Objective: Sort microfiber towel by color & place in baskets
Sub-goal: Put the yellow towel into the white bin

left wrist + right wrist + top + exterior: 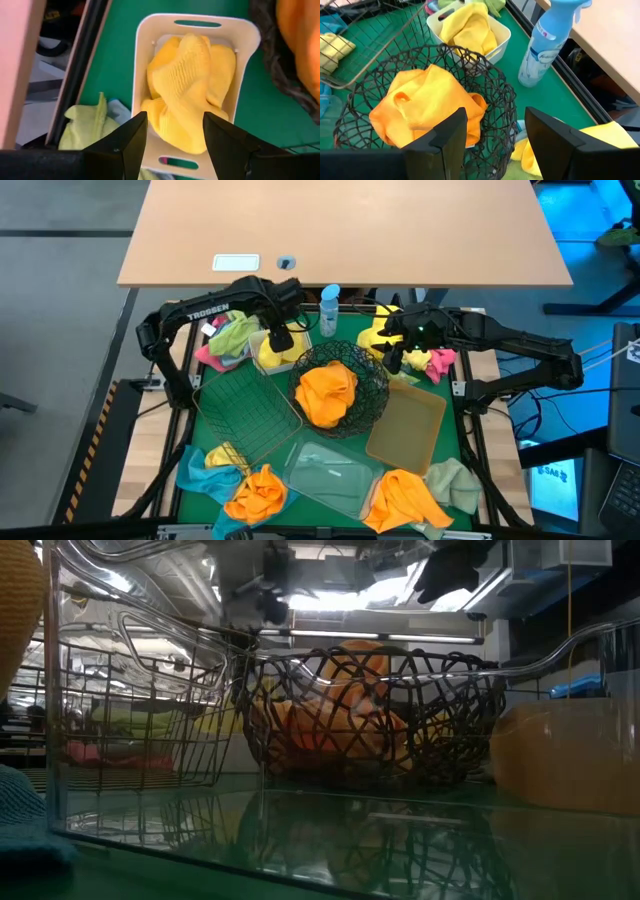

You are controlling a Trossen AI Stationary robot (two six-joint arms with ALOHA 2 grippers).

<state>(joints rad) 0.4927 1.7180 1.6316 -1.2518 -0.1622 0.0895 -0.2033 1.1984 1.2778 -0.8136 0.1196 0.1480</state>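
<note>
Just then I had the left gripper (172, 137) hanging over the small white tub (272, 352) at the far left of the green mat (405, 375), its fingers (125, 142) spread apart and holding nothing. A yellow towel (187, 90) lay bunched inside that tub, filling most of it. Beside the tub, at the mat's edge, I saw a loose heap of pale green and pink towels (228, 340).

My right gripper (495, 137) hovered on the far right side, above a yellow and pink pile (385, 335), fingers (547, 137) also apart and empty. From its wrist camera I looked across at the round black wire bowl (502, 100), which held an orange towel (427, 107), with the blue-capped spray bottle (329, 308) standing just beyond it near the desk (340, 230).

The rectangular wire basket (245, 405) sat left of the bowl, the tan tray (405, 430) right of it, and the clear plastic tray (330, 475) in front. Along the near edge lay more loose towels: a blue one (200, 470), an orange one (258, 492), another orange one (405, 500) and a pale green one (458, 482).
</note>
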